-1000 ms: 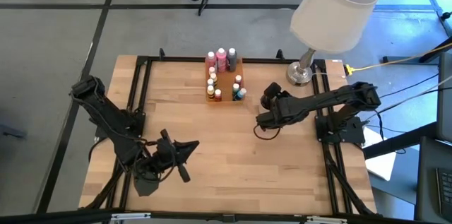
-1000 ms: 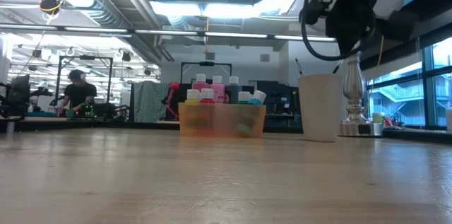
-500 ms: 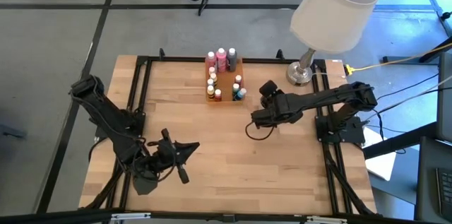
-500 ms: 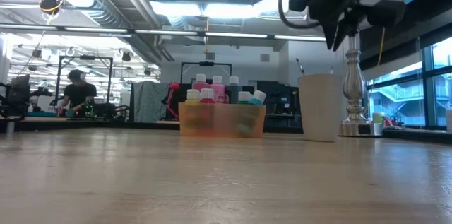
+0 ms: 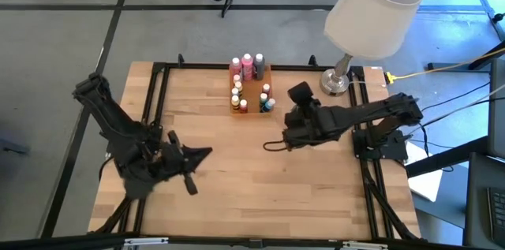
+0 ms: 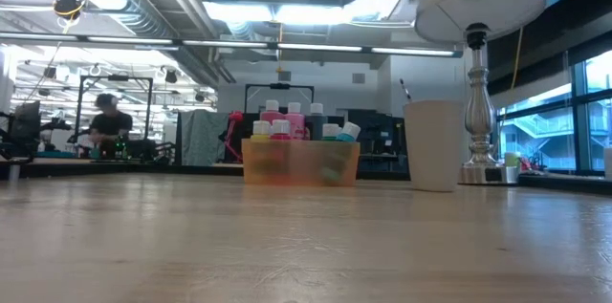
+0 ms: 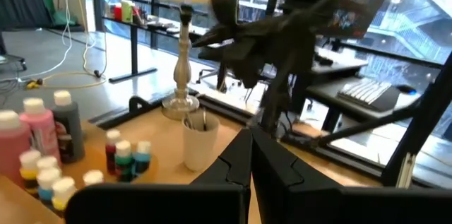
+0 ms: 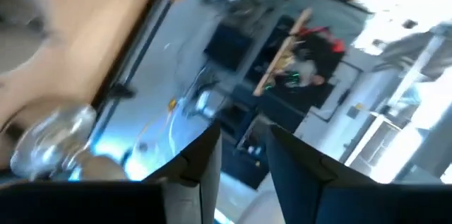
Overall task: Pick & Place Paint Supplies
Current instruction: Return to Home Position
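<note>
Right gripper (image 8: 242,146), fingers apart and empty above the cup (image 6: 432,145), should retract level, clear of the lamp (image 6: 475,102) beside them; left gripper (image 7: 247,155), fingers together, waits well apart.

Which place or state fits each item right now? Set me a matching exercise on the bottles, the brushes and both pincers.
Things:
1. paint bottles
2. paintbrushes
3. left pincer
4. right pincer

Places or states:
a. open
b. standing in the pale cup
c. shut
d. in the orange bin

Pairs: 1-d, 2-b, 3-c, 4-a.
</note>
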Available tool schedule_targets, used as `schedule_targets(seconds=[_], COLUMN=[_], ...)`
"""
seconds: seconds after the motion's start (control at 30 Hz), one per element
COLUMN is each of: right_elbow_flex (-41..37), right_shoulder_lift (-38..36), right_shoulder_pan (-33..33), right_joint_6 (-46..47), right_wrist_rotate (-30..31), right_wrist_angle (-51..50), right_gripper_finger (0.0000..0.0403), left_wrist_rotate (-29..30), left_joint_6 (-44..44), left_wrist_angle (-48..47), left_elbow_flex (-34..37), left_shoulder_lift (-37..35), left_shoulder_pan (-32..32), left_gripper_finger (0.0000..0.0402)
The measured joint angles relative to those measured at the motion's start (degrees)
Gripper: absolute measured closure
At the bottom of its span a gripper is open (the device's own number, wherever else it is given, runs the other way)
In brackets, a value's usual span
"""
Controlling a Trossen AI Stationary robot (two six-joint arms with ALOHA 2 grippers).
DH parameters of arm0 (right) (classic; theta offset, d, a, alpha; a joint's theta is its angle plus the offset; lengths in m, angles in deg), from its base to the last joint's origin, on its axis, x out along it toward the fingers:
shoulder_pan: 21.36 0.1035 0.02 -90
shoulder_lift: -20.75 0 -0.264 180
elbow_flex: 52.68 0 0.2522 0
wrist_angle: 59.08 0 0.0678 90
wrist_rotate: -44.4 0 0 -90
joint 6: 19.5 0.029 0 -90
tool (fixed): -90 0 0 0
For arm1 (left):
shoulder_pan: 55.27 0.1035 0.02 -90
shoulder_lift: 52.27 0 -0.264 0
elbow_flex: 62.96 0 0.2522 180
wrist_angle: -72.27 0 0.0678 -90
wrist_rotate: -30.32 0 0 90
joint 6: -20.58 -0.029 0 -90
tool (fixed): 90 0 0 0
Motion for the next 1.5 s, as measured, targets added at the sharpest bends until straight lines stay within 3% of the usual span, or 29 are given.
schedule_targets(seconds=[0.13, 0.4, 0.5, 0.6, 0.8, 0.97, 1.1, 1.23, 1.3, 1.4, 1.5], right_elbow_flex=[10.03, 32.77, 39.76, 43.91, 41.92, 41.95, 41.9, 38.17, 33.24, 22.55, 8.09], right_shoulder_lift=[0.0, -0.65, -2.87, -7.06, -20.04, -30.13, -35.8, -39.37, -41.5, -46.2, -52.28], right_shoulder_pan=[3.24, 8.7, 9.86, 9.14, 1.6, -4.97, -5.36, -5.36, -5.36, -5.36, -5.36], right_joint_6=[0.58, 8.83, 11.51, 13.73, 16.19, 16.9, 19.37, 25.1, 27.85, 30.62, 32.41], right_wrist_rotate=[3.09, 6.34, 3.12, -5.7, -18.18, -37.1, -50.13, -51.22, -51.37, -55.89, -58.04], right_wrist_angle=[0.01, -0.43, -0.4, 0.0, -0.45, -0.31, 1.65, 0.25, -0.39, 1.61, 12.52], right_gripper_finger=[0.0301, 0.038, 0.0397, 0.0399, 0.0401, 0.0401, 0.0402, 0.0402, 0.0402, 0.0402, 0.0402], left_wrist_rotate=[0.1, 0.1, 0.07, -0.76, -2.31, -7.85, -14.72, -17.4, -22.35, -33.79, -38.82], left_joint_6=[-6.07, -26.75, -34.02, -37.89, -38.69, -31.62, -23.57, -20.55, -19.39, -20.43, -22.36], left_wrist_angle=[0.81, 9.33, 11.2, 11.47, 9.01, -4.46, -16.78, -27.23, -31.7, -32.76, -30.19], left_elbow_flex=[0.0, 0.0, 0.0, 0.0, 0.0, 0.0, -0.05, 0.0, 0.0, 0.53, 2.79], left_shoulder_lift=[-5.59, -15.92, -19.58, -23.46, -31.72, -40.09, -44.39, -45.25, -45.21, -45.78, -48.61], left_shoulder_pan=[-0.34, 1.29, 2.99, 4.58, 7.28, 8.98, 10.67, 12.27, 12.87, 13.52, 14.13], left_gripper_finger=[0.04, 0.04, 0.04, 0.04, 0.04, 0.04, 0.04, 0.04, 0.04, 0.04, 0.04])
